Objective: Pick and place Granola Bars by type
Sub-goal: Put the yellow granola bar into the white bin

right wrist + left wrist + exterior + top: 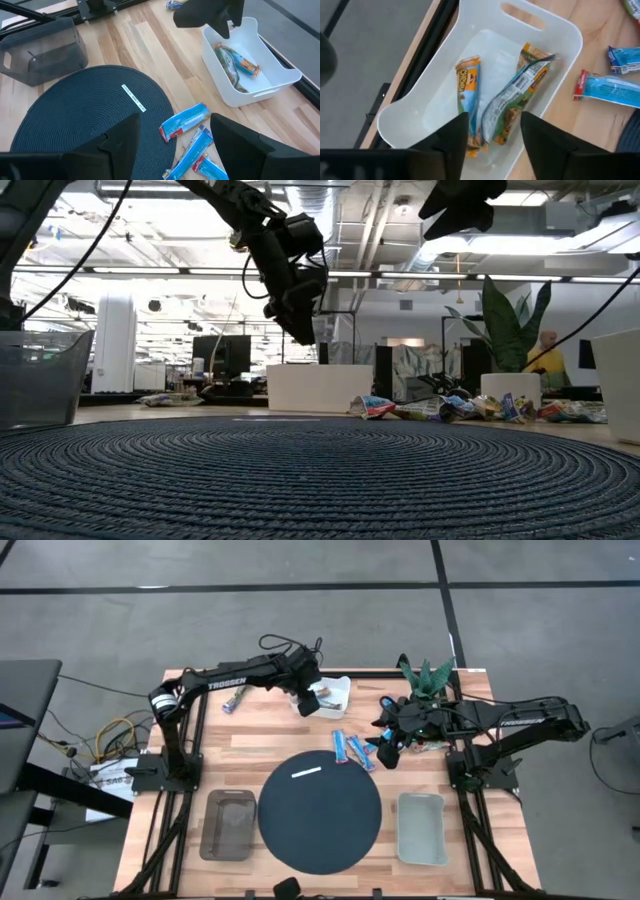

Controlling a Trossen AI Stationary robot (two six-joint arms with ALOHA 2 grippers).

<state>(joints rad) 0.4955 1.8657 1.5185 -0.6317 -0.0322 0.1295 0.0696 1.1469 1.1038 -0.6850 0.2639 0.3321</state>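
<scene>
Scene: wooden tabletop (250,745) under two dark robot arms, with a dark round woven mat (320,812) at its middle and a short white strip (307,772) lying on the mat.
Left end effector (492,132): poised above the white bin (340,700) at the far side of the tabletop, fingers spread apart and gripping nothing.
White bin contents: two granola bars lying inside, a tan-and-blue bar (469,97) and a green foil bar (512,100) side by side, the green one tilted against the bin floor just beyond the open fingertips.
Right end effector (172,137): held over the tabletop near the mat's far right edge, fingers wide apart and empty.
Blue bars (352,749): several bright blue wrapped bars lying loose on the wood between the mat and the right end effector, close together, some touching.
More bars (450,408): a heap of crumpled wrappers seen from table level beyond the mat, on the right-hand side; types cannot be told there.
Stray bar (232,705): one small wrapped bar alone on the wood near the left arm, well apart from the bin.
Other bins: a dark grey bin (227,825) left of the mat and a pale grey-green bin (421,828) right of it.
Backdrop: a green potted plant (428,675) at the far right corner.
</scene>
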